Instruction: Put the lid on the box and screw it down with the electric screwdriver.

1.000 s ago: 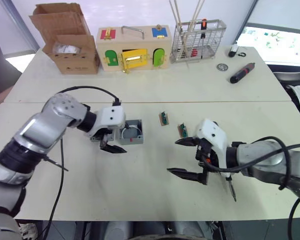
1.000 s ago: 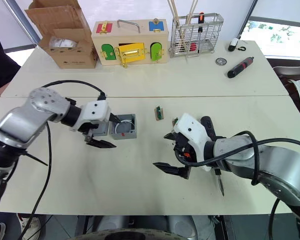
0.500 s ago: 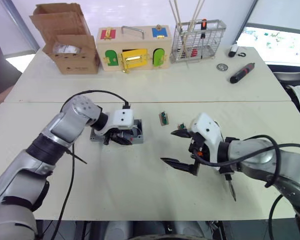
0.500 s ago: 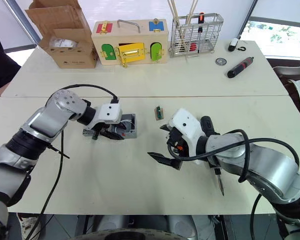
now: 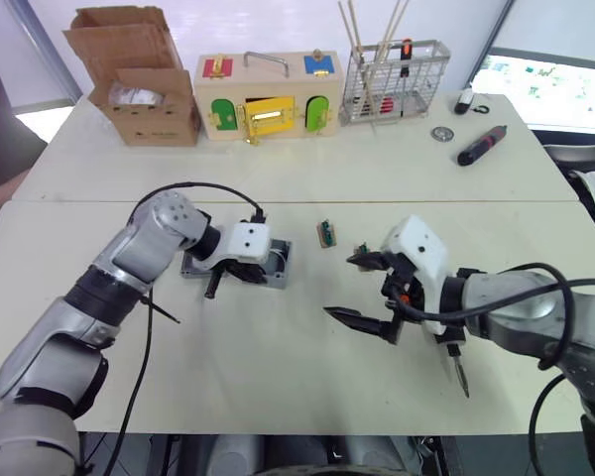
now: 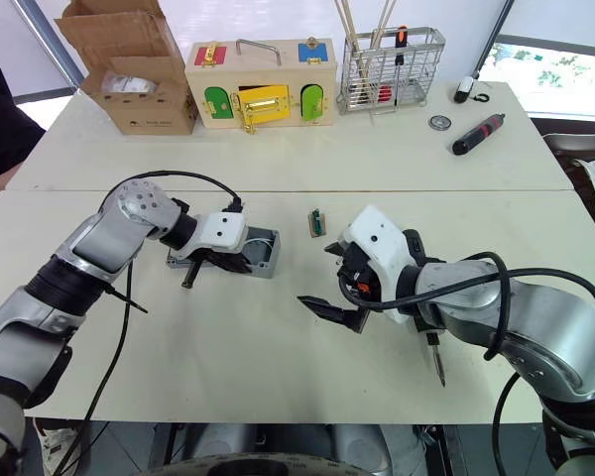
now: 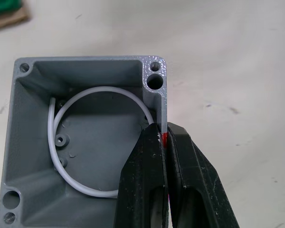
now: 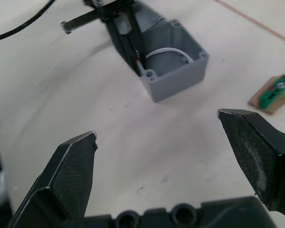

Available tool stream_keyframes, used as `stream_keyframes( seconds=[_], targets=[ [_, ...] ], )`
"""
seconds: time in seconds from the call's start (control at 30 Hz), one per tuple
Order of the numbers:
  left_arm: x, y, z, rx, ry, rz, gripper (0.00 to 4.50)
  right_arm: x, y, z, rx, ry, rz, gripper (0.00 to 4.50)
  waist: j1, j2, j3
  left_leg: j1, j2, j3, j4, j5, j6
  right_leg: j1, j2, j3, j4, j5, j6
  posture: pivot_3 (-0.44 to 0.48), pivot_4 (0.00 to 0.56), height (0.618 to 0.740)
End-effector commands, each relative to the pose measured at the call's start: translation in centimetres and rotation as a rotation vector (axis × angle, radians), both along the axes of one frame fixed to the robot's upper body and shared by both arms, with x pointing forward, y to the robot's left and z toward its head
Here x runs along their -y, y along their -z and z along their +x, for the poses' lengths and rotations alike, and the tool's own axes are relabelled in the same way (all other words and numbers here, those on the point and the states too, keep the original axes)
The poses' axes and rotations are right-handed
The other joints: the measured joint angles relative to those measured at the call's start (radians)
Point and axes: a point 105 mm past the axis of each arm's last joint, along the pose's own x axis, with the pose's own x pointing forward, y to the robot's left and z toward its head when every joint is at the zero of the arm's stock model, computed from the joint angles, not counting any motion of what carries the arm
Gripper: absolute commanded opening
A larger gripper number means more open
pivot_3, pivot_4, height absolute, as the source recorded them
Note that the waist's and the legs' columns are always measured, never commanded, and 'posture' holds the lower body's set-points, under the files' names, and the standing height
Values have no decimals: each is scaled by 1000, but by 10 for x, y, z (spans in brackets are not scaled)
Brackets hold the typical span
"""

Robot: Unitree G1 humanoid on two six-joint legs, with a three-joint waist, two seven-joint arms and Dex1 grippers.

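The left claw (image 7: 165, 142) pinches one wall of the open box (image 7: 85, 137), which sits on the worktop (image 5: 278, 397). The right claw (image 8: 173, 156) hovers spread wide nearby, the electric screwdriver (image 5: 481, 145) lying under its arm.

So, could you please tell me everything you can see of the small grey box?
The box is a small square enclosure of grey plastic, open-topped with no lid on it, showing screw holes at its corners and a loop of white wire inside. It sits upright on the pale table. The left gripper is shut on one side wall, one finger inside and one outside, at a small red mark.
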Motion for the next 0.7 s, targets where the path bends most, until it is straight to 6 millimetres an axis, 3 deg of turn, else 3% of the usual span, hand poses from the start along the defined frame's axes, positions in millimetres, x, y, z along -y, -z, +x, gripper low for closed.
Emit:
stream_keyframes(
  seconds=[0.03,0.47,0.7],
  targets=[
    [11,-24,-5,58,157,-21,22,2,-1,-12,0,-34,-31,4500,1,0,0,-1,0,0,0,0,0,-1,0,0,0,0,0,0,150,740],
    [49,-13,-9,76,430,-7,22,15,10,-19,-33,16,-95,4500,-3,0,0,-3,0,0,0,0,0,-3,0,0,1,0,0,0,150,740],
    [52,-6,-13,85,502,31,22,15,14,-22,-41,38,-90,4500,-3,0,0,-3,0,0,1,0,0,-3,0,0,1,0,0,0,150,740]
  ],
)
